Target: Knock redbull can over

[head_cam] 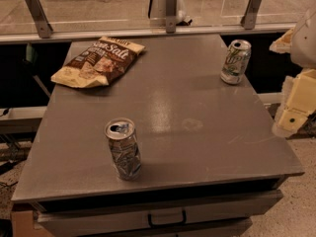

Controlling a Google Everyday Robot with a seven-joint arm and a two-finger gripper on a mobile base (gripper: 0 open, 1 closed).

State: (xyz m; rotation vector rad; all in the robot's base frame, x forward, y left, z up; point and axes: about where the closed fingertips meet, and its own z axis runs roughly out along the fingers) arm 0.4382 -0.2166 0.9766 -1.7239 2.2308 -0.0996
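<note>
While the redbull can [123,149] is standing upright near the worktop's [197,127] front edge, left of centre, I am watching the gripper [294,112] hanging just off the right edge, well apart from it. It is spread.

1. The grey worktop [197,107] has its right edge just left of the claw [288,122].
2. A white can [235,61] with green markings stands upright, left of the claw and farther back.
3. A snack bag [98,60] lies flat, far left of the claw.
4. A drawer handle [167,217] sits below the worktop's front, left of the claw.
</note>
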